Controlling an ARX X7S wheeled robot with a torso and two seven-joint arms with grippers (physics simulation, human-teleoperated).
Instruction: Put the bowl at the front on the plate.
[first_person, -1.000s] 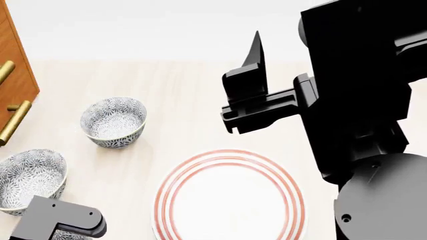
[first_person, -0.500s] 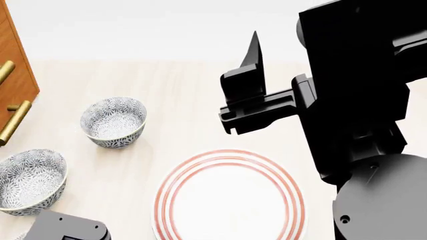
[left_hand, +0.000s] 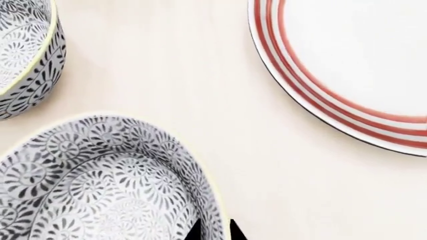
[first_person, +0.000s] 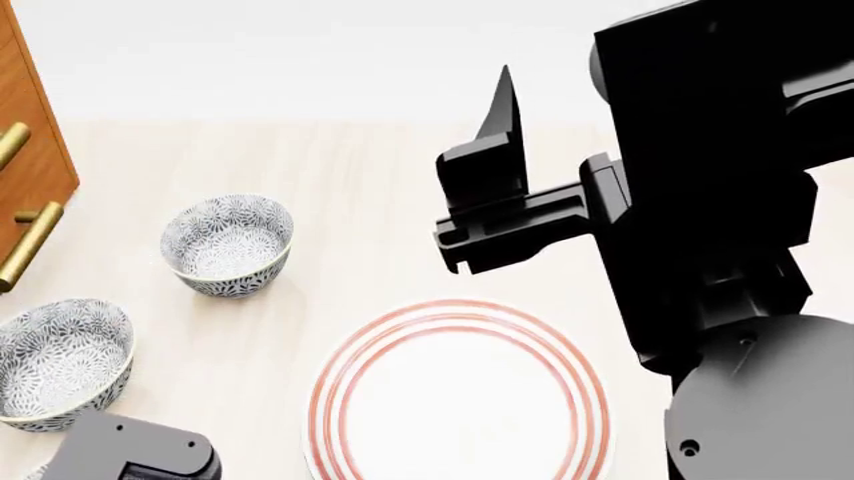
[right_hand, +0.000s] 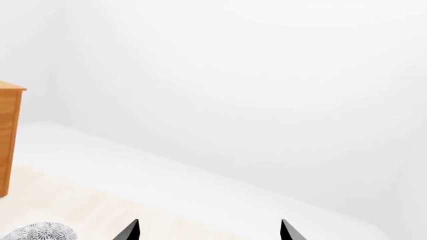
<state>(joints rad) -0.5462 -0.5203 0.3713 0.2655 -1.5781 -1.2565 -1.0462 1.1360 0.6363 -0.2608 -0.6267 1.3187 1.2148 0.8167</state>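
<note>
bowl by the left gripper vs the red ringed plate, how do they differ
The bowl is deep with steep walls; the plate is flat and shallow. The bowl is covered inside and out in a dense blue-grey floral pattern; the plate is plain white with concentric red rings at its rim. The left gripper's jaws straddle the bowl's rim; nothing touches the plate. Both are round and rest on the pale table.

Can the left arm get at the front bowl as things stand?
Probably yes: the left end effector already straddles the rim of the bowl, fingertips either side, with nothing in between.
</note>
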